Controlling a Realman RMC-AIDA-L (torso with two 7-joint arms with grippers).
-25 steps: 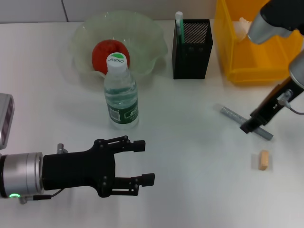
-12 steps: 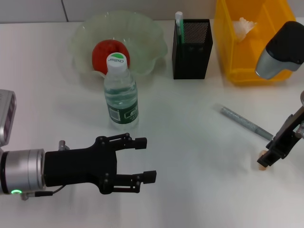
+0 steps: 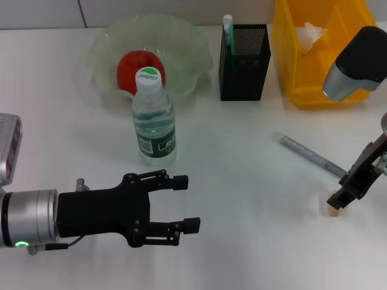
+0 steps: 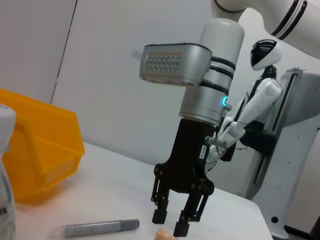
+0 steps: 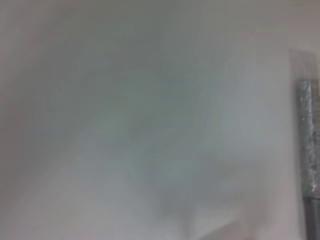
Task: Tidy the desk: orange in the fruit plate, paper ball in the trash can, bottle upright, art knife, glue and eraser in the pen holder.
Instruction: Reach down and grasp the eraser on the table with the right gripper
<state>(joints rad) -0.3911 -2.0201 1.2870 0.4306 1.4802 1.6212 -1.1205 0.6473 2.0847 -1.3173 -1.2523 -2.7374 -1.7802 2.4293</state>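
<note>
The orange (image 3: 138,67) lies in the glass fruit plate (image 3: 193,42). The bottle (image 3: 154,118) stands upright in front of the plate. The black pen holder (image 3: 243,55) has the green glue stick (image 3: 228,29) in it. The paper ball (image 3: 311,31) lies in the yellow bin (image 3: 314,84). The grey art knife (image 3: 311,155) lies on the table and shows in the left wrist view (image 4: 100,227) and the right wrist view (image 5: 310,150). My right gripper (image 3: 340,198) is open, fingers down around the tan eraser (image 3: 332,210), as the left wrist view (image 4: 170,223) shows. My left gripper (image 3: 184,202) is open and empty near the table's front.
The white table edge runs along the back. The yellow bin also shows in the left wrist view (image 4: 35,150), behind the art knife. The right arm's grey housing (image 3: 357,60) hangs over the bin's front right.
My right gripper moved from over the art knife toward the front right and now stands over the eraser. The left arm has barely moved.
</note>
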